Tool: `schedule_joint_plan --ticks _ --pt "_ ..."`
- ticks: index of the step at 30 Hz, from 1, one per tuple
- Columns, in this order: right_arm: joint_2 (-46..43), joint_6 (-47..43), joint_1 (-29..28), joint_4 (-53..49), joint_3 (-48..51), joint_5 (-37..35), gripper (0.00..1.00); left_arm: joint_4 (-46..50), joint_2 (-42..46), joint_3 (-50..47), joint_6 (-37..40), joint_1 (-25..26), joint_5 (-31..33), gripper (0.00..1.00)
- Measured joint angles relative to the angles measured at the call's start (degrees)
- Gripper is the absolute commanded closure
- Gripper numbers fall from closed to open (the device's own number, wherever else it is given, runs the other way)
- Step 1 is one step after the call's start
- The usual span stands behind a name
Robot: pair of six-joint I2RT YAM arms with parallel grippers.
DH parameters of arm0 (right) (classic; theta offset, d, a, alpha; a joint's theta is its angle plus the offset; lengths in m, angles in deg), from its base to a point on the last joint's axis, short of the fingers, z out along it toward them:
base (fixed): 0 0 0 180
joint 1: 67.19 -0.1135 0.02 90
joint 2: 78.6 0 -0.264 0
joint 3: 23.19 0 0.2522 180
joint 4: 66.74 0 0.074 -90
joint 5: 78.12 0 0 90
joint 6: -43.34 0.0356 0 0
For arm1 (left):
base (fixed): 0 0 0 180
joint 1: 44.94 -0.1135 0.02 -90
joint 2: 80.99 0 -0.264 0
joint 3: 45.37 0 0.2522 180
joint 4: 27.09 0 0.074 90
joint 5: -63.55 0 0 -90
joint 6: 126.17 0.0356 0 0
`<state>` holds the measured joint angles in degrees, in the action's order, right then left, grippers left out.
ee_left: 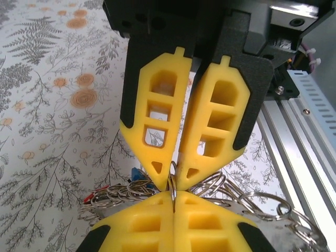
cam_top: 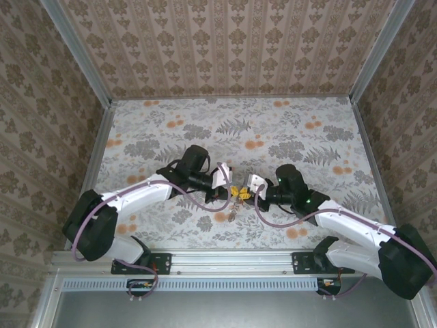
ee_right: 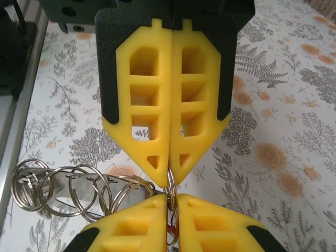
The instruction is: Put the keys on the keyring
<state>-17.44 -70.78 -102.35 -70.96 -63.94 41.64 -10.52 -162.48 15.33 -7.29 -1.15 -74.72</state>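
My left gripper [cam_top: 231, 193] and right gripper [cam_top: 244, 193] meet tip to tip over the table's near middle. The left is shut and the right slightly open on the same thin silver split ring [ee_left: 172, 185], which stands edge-on between the yellow fingertips [ee_right: 171, 190]. In the left wrist view, my left gripper [ee_left: 174, 197] is below and my right gripper [ee_left: 174, 180] above. A bunch of silver split rings [ee_left: 121, 193] hangs beside it, with a blue key head [ee_left: 137, 175] and a red one [ee_left: 94, 197] tucked in. The bunch [ee_right: 79, 186] dangles left of my right gripper [ee_right: 169, 202]. A large tan-grey hoop is out of view.
The floral tablecloth [cam_top: 273, 130] runs back to patterned walls on three sides. An aluminium rail [cam_top: 232, 263] lines the near edge, close below both arms. A small cluster [cam_top: 234, 214] hangs just under the fingertips, above the cloth.
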Motion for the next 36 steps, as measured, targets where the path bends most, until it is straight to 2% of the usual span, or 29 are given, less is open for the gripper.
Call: schedule_joint_plan --ticks 5,11,14,17,22,30,36 --pt "0.2 2.3 1.1 3.5 1.6 2.1 0.85 -5.1 0.3 -2.3 -2.3 -0.1 -1.3 1.00" --pt "0.9 3.9 1.9 5.3 1.7 3.6 1.00 -8.4 1.1 -3.8 -3.5 -0.7 -1.9 1.00" --pt "0.9 4.0 1.9 5.2 1.5 3.9 1.00 -8.3 1.5 -3.9 -3.6 -0.7 -1.9 1.00" --pt "1.0 3.0 1.9 1.4 -0.4 3.9 1.00 -6.8 1.5 -3.6 -2.9 -0.6 -1.3 0.87" --pt "1.0 -0.2 1.6 -6.8 -4.1 3.1 1.00 -1.9 1.8 -1.3 -0.5 -0.3 1.6 0.80" --pt "1.2 -4.5 0.0 -15.7 -9.4 0.4 1.00 4.6 1.0 3.1 2.4 0.5 4.4 0.77" --pt "1.7 -6.0 -1.1 -19.5 -11.1 -1.9 1.00 6.5 -0.4 4.1 3.2 1.3 4.6 0.83"
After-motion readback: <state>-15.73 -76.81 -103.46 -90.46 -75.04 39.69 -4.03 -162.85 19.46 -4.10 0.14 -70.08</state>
